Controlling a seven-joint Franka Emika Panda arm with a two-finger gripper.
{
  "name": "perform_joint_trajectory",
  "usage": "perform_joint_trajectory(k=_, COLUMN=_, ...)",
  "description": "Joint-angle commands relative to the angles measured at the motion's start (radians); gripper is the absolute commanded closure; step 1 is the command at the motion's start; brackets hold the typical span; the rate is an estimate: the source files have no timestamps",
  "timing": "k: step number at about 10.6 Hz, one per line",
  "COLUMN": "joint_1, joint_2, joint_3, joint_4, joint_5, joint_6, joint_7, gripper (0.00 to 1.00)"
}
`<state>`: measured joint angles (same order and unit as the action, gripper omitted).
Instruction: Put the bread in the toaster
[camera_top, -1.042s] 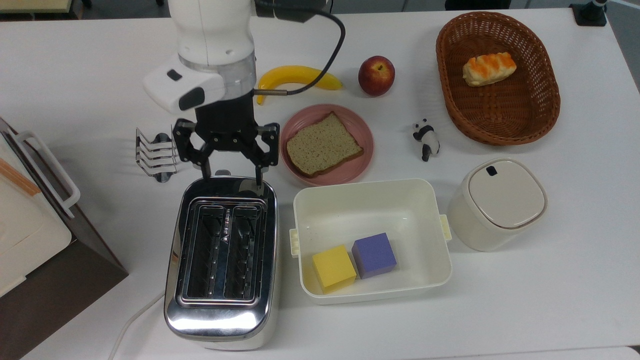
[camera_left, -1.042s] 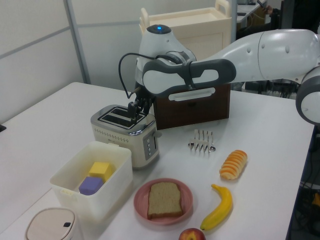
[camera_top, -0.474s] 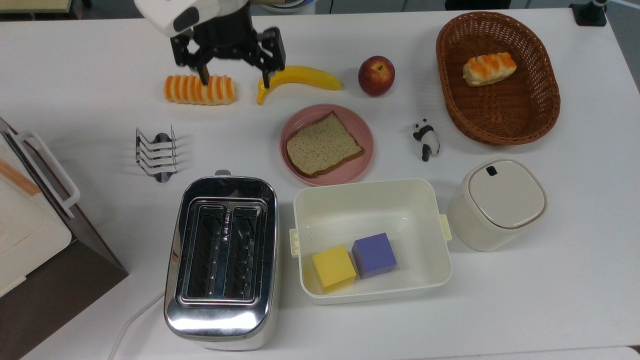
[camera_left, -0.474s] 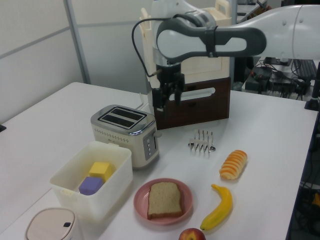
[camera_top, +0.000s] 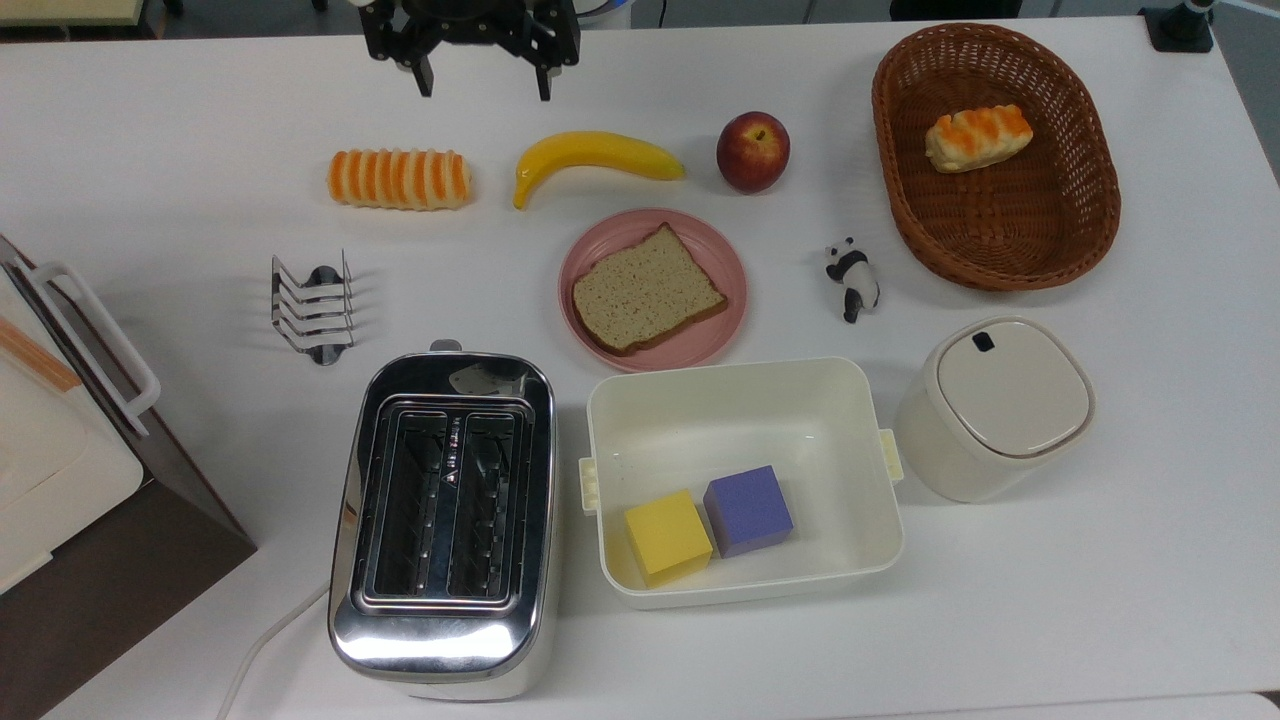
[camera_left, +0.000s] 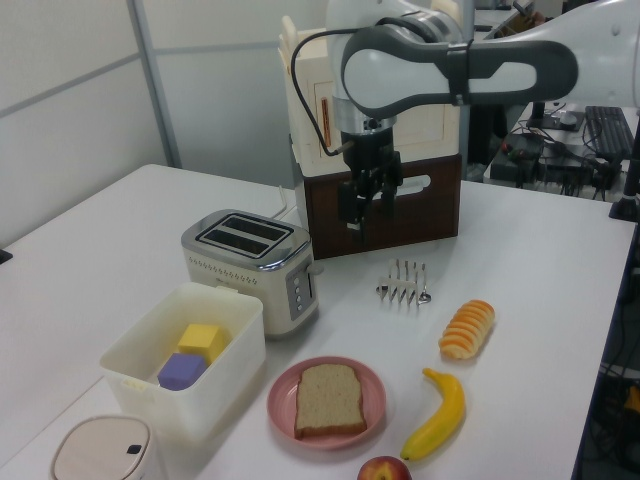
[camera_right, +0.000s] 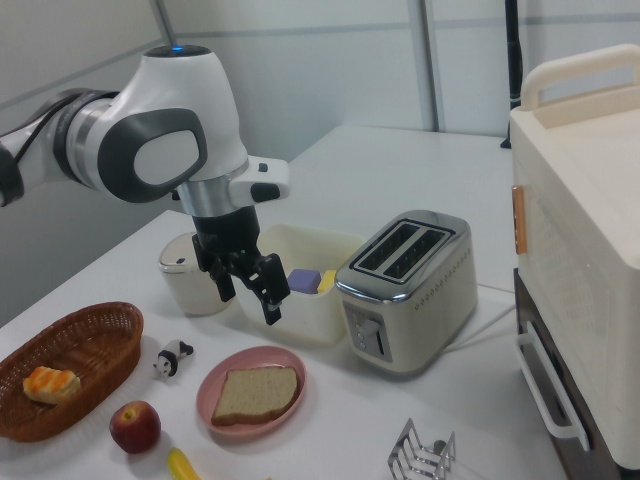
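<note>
The bread (camera_top: 648, 290) is a single brown slice lying flat on a pink plate (camera_top: 600, 235) in the middle of the table, also seen as the slice (camera_left: 328, 398) (camera_right: 255, 393). The chrome two-slot toaster (camera_top: 440, 630) (camera_left: 255, 265) (camera_right: 405, 285) stands to the top view's lower left of the plate, both slots empty. My gripper (camera_top: 485, 82) (camera_left: 360, 222) (camera_right: 250, 300) hangs open and empty high above the table, at the top view's upper edge, well away from bread and toaster.
A striped roll (camera_top: 400, 180), banana (camera_top: 595, 158) and apple (camera_top: 752, 150) lie beyond the plate. A wire toast rack (camera_top: 312, 305), panda figure (camera_top: 853, 277), wicker basket (camera_top: 995, 262) with a bun, white bin (camera_top: 740, 370) with two cubes, lidded canister (camera_top: 995, 405) and cabinet (camera_top: 60, 480) surround them.
My gripper has lifted away from the toaster's far end and moved toward the top view's upper edge, uncovering the striped roll. It stayed open and empty.
</note>
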<state>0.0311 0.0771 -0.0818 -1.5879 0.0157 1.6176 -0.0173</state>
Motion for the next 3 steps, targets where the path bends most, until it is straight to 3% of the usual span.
perform_joint_trajectory(k=1, joint_1=0.015, joint_2=-0.051, joint_3=-0.007, joint_4=-0.058, joint_5=-0.017, joint_6=0.001, joint_7=0.023, gripper=0.00)
perform_joint_trajectory(k=3, joint_1=0.015, joint_2=-0.051, joint_3=-0.009, joint_4=-0.057, joint_5=-0.020, joint_6=0.001, joint_7=0.043, gripper=0.00)
